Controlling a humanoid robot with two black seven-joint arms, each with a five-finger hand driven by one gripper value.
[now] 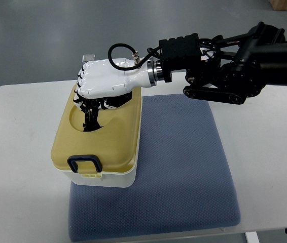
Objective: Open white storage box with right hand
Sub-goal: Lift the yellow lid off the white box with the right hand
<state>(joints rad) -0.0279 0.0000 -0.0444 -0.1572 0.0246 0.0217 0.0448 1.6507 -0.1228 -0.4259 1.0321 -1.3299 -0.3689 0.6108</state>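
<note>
On the blue mat's (184, 167) left part sits the box (103, 177), white below with a yellow lid (115, 136) and a dark latch (85, 163) on its near edge. Over the lid's far end, the right hand (100, 83) curls its fingers (90, 109) down into the lid's recess, touching it. Mat lies on a white table (16, 152).

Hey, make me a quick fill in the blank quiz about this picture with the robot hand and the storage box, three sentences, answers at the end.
1. The right hand reaches over the box from the picture's ____ edge.
2. The lid on the white box is pale ____.
3. The box sits partly on a ____ mat on the white table, with a dark latch at its near end.

Answers: right; yellow; blue
</note>
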